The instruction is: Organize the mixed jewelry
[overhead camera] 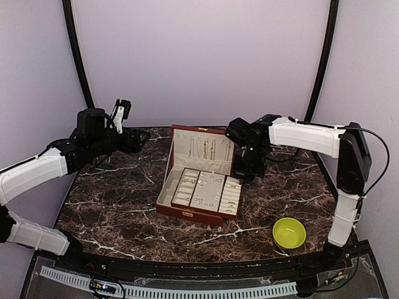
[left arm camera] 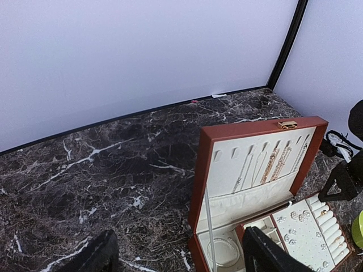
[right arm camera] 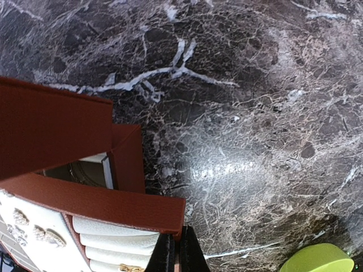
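Note:
The mixed jewelry shows as silvery rings and studs (overhead camera: 201, 200) in the cream-lined compartment tray (overhead camera: 187, 176) of the open reddish-brown box (overhead camera: 187, 213). In the left wrist view, studs (left arm camera: 300, 216) lie in the tray, a thin chain loop (left arm camera: 223, 253) rests in the box bottom, and chains (left arm camera: 273, 163) hang inside the upright lid. My right gripper (right arm camera: 176, 256) is shut on the tray's red-brown wall (right arm camera: 113, 205) at its back right corner (overhead camera: 244, 176). My left gripper (left arm camera: 178, 258) is open with nothing in it, over the marble left of the box (overhead camera: 138, 141).
A yellow-green bowl (overhead camera: 289, 232) stands on the dark marble table (overhead camera: 112, 212) at the front right, also in the right wrist view (right arm camera: 317, 262). Black cables (left arm camera: 340, 140) hang along my right arm. Pale curtain walls close in the back and sides.

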`<state>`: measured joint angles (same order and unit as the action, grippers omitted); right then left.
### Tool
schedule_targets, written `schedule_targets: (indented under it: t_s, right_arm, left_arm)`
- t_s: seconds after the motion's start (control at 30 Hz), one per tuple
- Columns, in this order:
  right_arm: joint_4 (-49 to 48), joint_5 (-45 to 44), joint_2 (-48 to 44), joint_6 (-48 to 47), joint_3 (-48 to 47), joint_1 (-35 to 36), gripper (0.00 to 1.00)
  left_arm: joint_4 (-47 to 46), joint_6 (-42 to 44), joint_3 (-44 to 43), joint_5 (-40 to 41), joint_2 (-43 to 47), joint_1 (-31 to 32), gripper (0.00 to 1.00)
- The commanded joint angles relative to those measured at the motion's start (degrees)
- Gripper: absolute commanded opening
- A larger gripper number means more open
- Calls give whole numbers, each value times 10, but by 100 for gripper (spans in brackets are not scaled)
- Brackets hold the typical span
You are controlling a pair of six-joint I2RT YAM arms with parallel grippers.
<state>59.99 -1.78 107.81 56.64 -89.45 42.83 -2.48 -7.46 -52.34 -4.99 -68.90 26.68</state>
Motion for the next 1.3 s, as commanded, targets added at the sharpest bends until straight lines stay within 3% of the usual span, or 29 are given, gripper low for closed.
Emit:
schedule_targets:
  t_s: [0.0, 1.27]
  right_arm:
    - [22, -28, 15, 39, -43, -3, 0]
    - [53, -70, 119, 75, -187, 53, 0]
  left_arm:
    - [-9, 12, 2, 3, 26, 0, 78]
    - [-13, 20, 6, 13, 48, 0, 78]
